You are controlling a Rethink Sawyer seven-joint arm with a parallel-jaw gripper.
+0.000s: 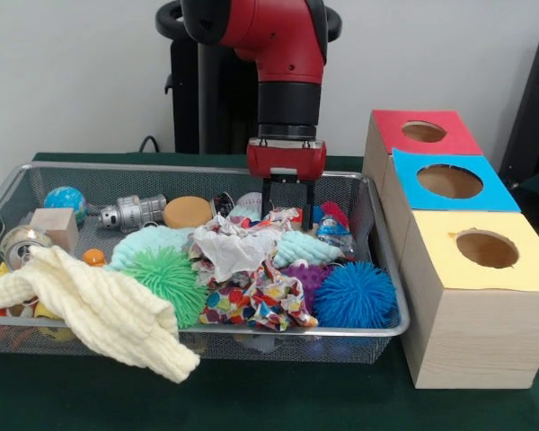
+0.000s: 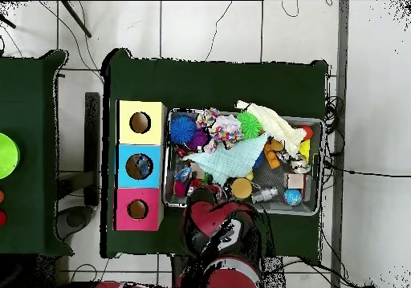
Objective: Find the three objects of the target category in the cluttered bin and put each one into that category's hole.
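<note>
a dark green cloth covers the surface, and two things lie directly on it: a wire mesh bin and, just beside the bin, a row of three wooden boxes. the yellow-topped box, the blue-topped box and the red-topped box stand one behind the other along the bin's short side, each with a round hole in its top. in the overhead view a second green surface stands well apart from the bin, beyond the boxes, across a strip of tiled floor.
</note>
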